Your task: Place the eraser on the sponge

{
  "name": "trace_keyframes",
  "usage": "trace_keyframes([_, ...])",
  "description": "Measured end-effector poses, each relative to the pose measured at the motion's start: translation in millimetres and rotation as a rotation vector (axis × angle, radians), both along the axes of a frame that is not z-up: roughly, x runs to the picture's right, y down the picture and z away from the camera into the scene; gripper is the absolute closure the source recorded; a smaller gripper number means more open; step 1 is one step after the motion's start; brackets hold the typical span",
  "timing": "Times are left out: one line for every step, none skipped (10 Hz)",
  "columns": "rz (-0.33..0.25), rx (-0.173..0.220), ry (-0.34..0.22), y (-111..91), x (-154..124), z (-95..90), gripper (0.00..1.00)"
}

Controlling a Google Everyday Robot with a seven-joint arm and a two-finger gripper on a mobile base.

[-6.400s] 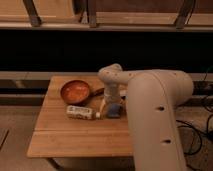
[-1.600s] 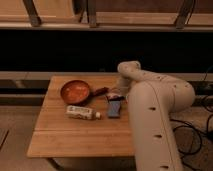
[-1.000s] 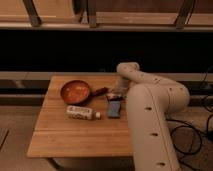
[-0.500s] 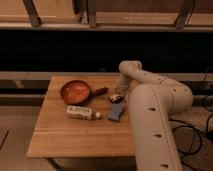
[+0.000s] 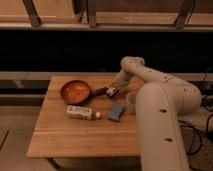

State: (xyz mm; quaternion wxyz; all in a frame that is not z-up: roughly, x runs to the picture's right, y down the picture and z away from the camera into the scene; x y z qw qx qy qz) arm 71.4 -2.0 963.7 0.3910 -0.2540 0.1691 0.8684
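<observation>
The eraser [image 5: 111, 91] is a small dark block with pale marks. It is held in my gripper above the wooden table [image 5: 75, 137], just right of the pan's red handle [image 5: 99, 92]. My gripper [image 5: 115, 88] reaches down from the arm's elbow and sits right at the eraser, at its upper right side. The sponge [image 5: 116, 112], a flat blue-grey pad, lies on the table a little nearer the front, below the eraser and apart from it.
An orange pan [image 5: 75, 91] sits left of the eraser. A white-labelled bottle [image 5: 80, 112] lies on its side left of the sponge. A pale cup [image 5: 131, 100] stands to the sponge's upper right, against the robot's bulky white arm [image 5: 162, 125].
The gripper end has closed around the eraser over the last second. The sponge, bottle and pan stay about where they were.
</observation>
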Motion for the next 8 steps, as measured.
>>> trace_keyframes([-0.037, 0.004, -0.041, 2.5, -14.1, -14.5, 1.0])
trace_keyframes([-0.077, -0.008, -0.073, 11.7, -22.3, -29.2, 1.0])
trace_keyframes([-0.114, -0.028, -0.095, 22.2, -26.7, -40.8, 1.0])
trace_keyframes([-0.187, -0.071, -0.111, 41.5, -26.1, -55.7, 1.0])
trace_keyframes([-0.251, -0.105, -0.117, 55.0, -23.9, -65.7, 1.0])
trace_keyframes([-0.304, -0.137, -0.118, 66.0, -20.8, -73.0, 1.0])
trace_keyframes([-0.345, -0.161, -0.117, 73.6, -19.1, -78.8, 1.0])
trace_keyframes([-0.379, -0.195, -0.115, 83.1, -15.5, -85.5, 1.0])
